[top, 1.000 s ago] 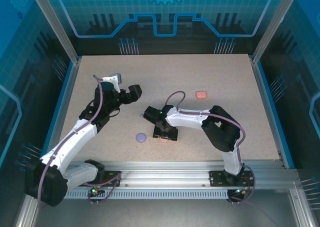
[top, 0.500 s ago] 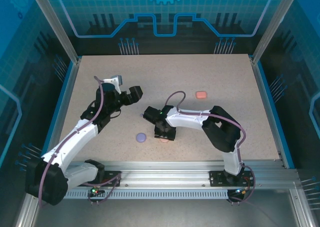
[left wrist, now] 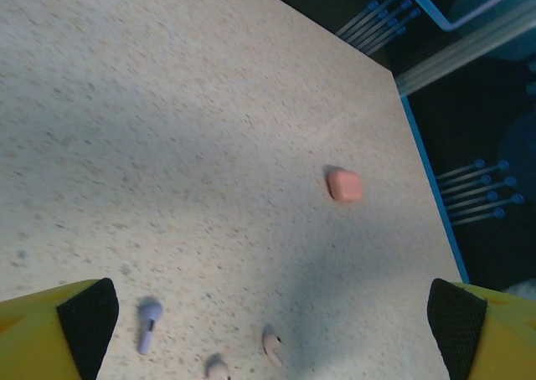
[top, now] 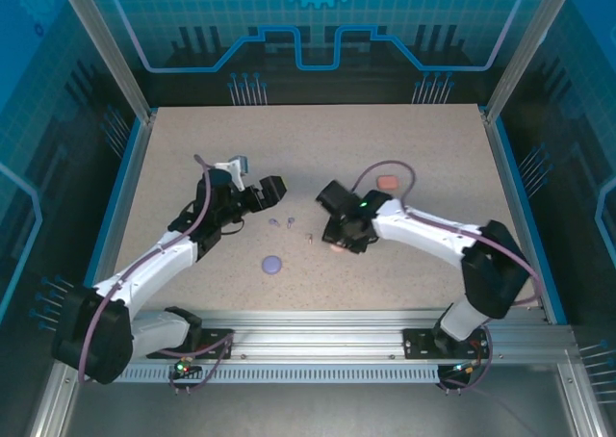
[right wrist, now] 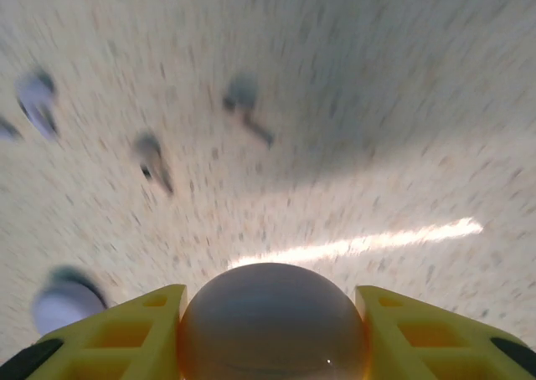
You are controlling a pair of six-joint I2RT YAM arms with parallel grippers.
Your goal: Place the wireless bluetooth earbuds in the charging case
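- A robotics lab test cell (no home or shop looks like this): aluminium frame posts (top: 106,47) box in the work area.
- Blue see-through panels (top: 318,33), printed with gear and circuit line art, wall it in.
- A speckled table (top: 318,139) with blue edging serves as the bench.
- The left arm (top: 154,264) and right arm (top: 423,233), white and cabled, are bolted to a slotted metal rail (top: 327,343) at the near edge.
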